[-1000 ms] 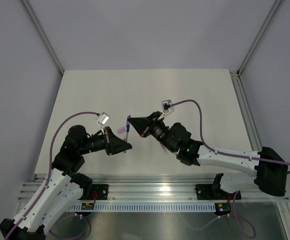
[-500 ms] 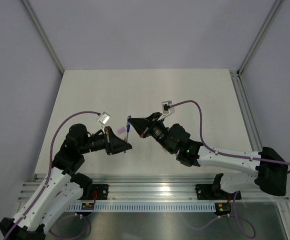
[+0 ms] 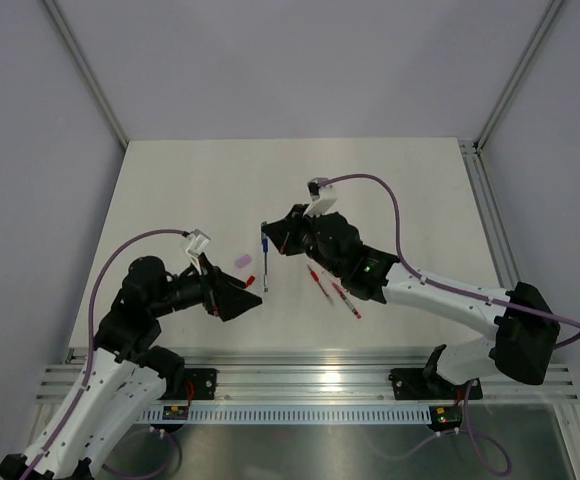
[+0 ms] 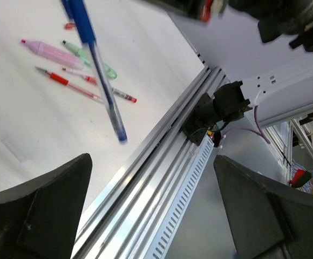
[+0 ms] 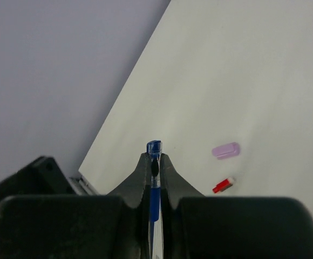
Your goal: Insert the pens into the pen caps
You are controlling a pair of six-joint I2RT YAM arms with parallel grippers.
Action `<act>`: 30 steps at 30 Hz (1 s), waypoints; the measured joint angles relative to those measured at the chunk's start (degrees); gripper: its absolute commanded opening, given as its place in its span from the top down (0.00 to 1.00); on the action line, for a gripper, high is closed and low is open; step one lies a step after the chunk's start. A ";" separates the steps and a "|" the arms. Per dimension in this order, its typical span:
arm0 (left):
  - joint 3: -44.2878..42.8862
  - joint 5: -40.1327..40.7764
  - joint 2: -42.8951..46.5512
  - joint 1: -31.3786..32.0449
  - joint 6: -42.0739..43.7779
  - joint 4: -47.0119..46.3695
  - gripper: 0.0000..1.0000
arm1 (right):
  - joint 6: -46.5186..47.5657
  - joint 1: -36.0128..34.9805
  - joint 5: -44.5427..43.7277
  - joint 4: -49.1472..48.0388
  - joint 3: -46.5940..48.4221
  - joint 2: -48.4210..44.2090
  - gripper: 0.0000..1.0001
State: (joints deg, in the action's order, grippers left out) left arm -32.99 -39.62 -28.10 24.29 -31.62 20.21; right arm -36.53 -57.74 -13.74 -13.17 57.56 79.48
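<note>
My right gripper (image 5: 154,162) is shut on a blue pen (image 5: 154,186), whose blue end sticks out past the fingertips. From above, the right gripper (image 3: 272,243) holds this blue pen (image 3: 264,268) over the table middle. My left gripper (image 3: 248,300) stands open just left of the pen's near end, holding nothing. In the left wrist view its fingers (image 4: 38,208) are wide apart and the blue pen (image 4: 100,75) hangs ahead of them. A pink cap (image 5: 225,150) and a red cap (image 5: 223,185) lie on the table. The pink pen (image 4: 51,51), green pen (image 4: 92,60) and red pens (image 4: 70,83) lie beyond.
The aluminium rail (image 3: 310,380) runs along the table's near edge. Two red pens (image 3: 335,290) lie beside the right forearm. Purple cables (image 3: 390,205) arc over both arms.
The left gripper has opened and stayed close to the blue pen. The right arm has swung further over the table with the pen, uncovering the red pens.
</note>
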 measured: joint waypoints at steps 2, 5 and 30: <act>-0.02 0.55 0.87 -0.02 1.25 2.21 0.01 | 0.24 2.64 0.22 1.05 1.11 0.07 1.00; -0.63 1.84 1.75 -0.02 3.74 6.45 0.01 | 1.25 7.19 1.16 2.80 1.77 0.00 1.00; -3.93 6.93 9.35 0.33 10.03 10.75 0.01 | 21.55 45.40 -4.28 30.51 13.79 21.68 1.00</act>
State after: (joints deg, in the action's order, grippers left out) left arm -36.93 -32.69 -18.74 24.62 -21.58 30.96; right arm -14.98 -12.34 -18.02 17.34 71.35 101.16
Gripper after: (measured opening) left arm 0.985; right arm 0.088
